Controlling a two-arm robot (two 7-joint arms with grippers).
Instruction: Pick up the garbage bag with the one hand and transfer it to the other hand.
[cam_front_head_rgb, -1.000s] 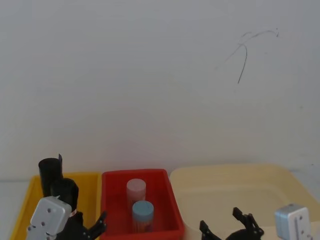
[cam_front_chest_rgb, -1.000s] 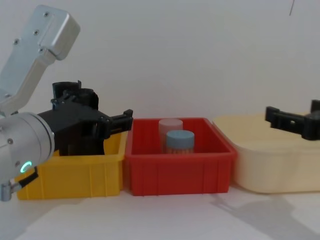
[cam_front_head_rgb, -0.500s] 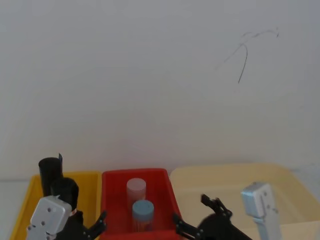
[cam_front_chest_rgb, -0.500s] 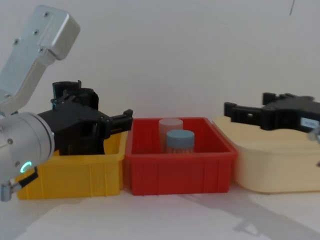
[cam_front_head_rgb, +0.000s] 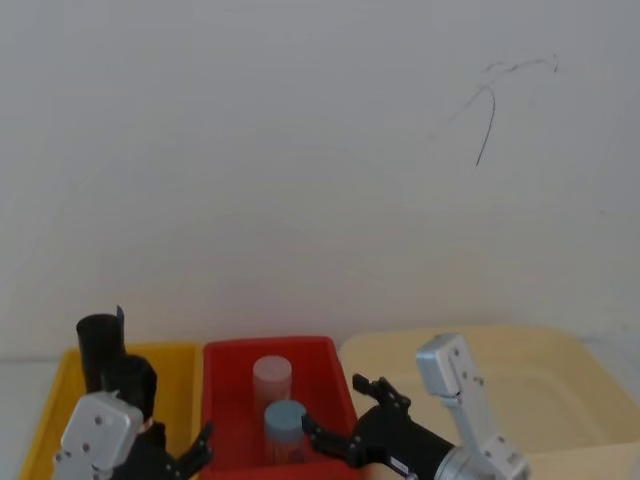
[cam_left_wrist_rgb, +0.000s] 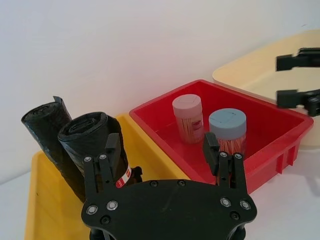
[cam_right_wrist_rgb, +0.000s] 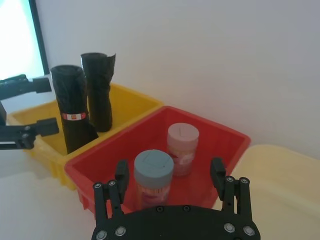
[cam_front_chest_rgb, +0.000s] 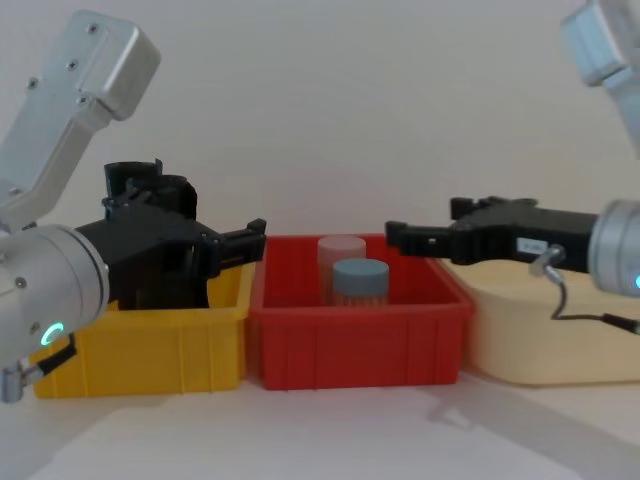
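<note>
The garbage bag stands in the yellow bin, just beside a thinner roll. The left gripper has its jaws apart, 1 finger beside the bag's band. The right gripper hovers with its jaws apart over the red bin's right edge, well apart from the bag.

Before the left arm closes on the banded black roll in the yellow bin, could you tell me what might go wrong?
1. The thick glossy black garbage bag roll stands right beside a thinner plain black roll, off-centre toward one finger of the open left gripper; closing could clip or topple either.
2. The open right gripper hangs close by the blue-lidded jar in the red plastic bin; dipping could knock it.
</note>
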